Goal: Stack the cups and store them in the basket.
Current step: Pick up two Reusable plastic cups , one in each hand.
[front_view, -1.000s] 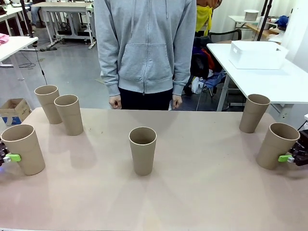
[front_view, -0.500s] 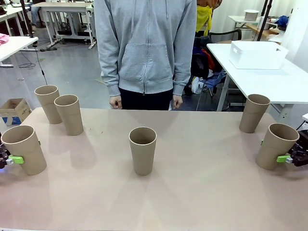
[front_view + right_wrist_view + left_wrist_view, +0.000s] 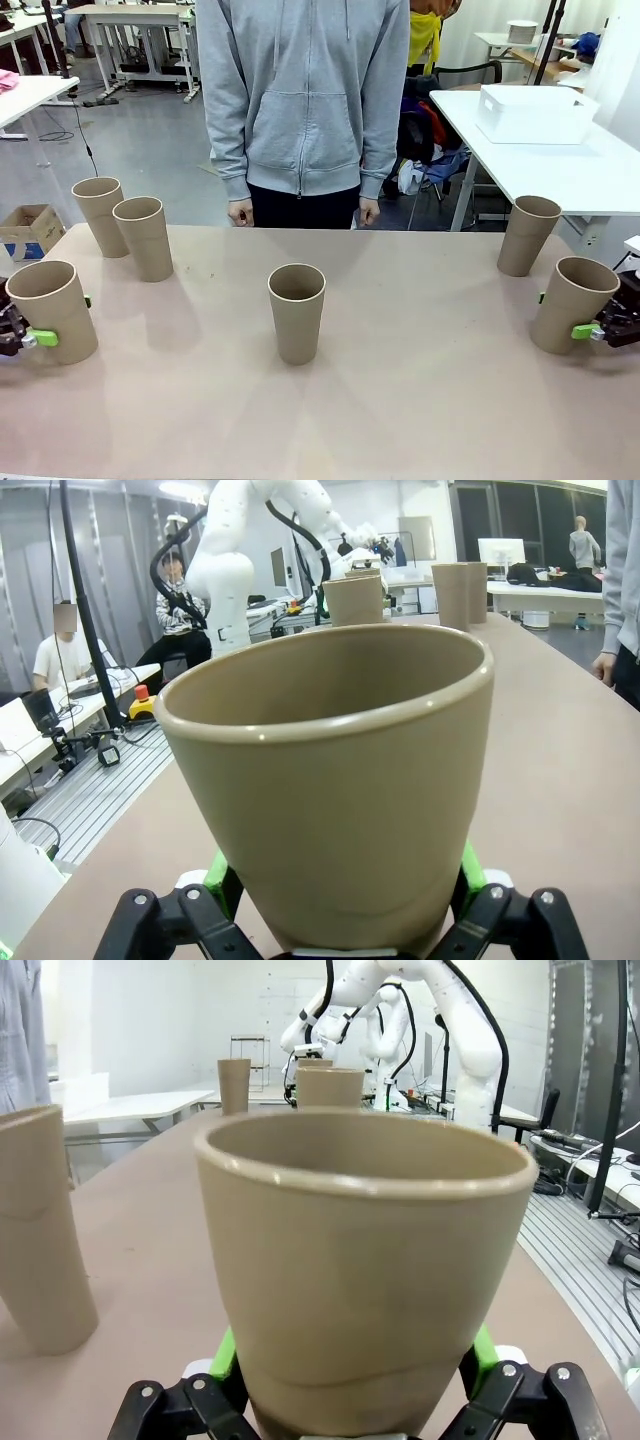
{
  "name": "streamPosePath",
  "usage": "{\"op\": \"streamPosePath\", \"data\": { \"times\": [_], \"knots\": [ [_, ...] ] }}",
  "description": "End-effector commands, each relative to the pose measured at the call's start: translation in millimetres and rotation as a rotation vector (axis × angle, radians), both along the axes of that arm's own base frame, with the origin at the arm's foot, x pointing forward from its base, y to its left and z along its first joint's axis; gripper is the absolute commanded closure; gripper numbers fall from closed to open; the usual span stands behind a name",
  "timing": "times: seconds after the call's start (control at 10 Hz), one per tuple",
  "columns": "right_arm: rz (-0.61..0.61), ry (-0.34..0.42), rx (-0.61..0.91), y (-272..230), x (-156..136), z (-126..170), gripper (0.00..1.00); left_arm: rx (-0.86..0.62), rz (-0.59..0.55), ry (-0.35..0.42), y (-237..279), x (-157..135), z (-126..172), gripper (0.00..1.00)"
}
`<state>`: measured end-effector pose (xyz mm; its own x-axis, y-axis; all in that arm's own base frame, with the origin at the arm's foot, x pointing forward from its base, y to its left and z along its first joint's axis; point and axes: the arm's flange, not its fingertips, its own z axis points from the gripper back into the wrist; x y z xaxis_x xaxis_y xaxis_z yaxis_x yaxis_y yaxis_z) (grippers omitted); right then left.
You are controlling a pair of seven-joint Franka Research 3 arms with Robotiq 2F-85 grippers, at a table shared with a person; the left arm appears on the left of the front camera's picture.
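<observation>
Jaws: those of the left gripper (image 3: 64, 320) are open around the lower wall of the near-left cup (image 3: 45, 300), one green pad to each side. The right gripper (image 3: 562, 314) surrounds the near-right cup (image 3: 582, 290) in the same way.

Read the table (image 3: 420, 410) as a clock face with twelve toward the person (image 3: 300, 100). The two cups between the open jaws lie at nine and three, each standing upright on the table. The centre cup (image 3: 297, 312) stands upright at the hub. The ten-o'clock pair (image 3: 143, 237) stand just beside each other, and the two-o'clock cup (image 3: 527, 234) stands alone. The basket (image 3: 535, 112) rests on a side table (image 3: 600, 170) beyond one o'clock, well apart from all six cups.

Step in hand, as judged: setting the open jaws around these two cups for nesting. To do this well, grip lightly, since the thin walls may buckle. Lift straight up. Then lower each cup squarely, rim level, into an upright neighbour.
</observation>
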<state>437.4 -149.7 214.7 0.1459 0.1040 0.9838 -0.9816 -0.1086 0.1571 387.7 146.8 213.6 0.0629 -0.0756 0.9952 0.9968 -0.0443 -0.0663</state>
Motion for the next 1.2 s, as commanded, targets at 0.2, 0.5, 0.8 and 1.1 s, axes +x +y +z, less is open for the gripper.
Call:
{"op": "streamPosePath", "data": {
  "times": [0.2,0.5,0.8,1.1],
  "knots": [
    [-0.022,-0.038,-0.006,7.3,-9.8,14.8,0.0,0.013,-0.004,-0.046,-7.3,-22.9,-13.9,0.0],
    [-0.026,-0.032,-0.028,7.0,-8.5,13.9,0.2,0.002,-0.006,-0.041,-8.8,-23.4,-12.7,0.0],
    [-0.032,-0.044,-0.026,6.6,-7.5,13.3,0.26,0.007,-0.002,-0.052,-8.2,-25.0,-11.7,0.36],
    [-0.028,-0.069,-0.015,7.4,-8.8,14.3,0.79,-0.01,0.018,-0.096,-7.7,-27.7,-8.1,0.4]
  ]
}}
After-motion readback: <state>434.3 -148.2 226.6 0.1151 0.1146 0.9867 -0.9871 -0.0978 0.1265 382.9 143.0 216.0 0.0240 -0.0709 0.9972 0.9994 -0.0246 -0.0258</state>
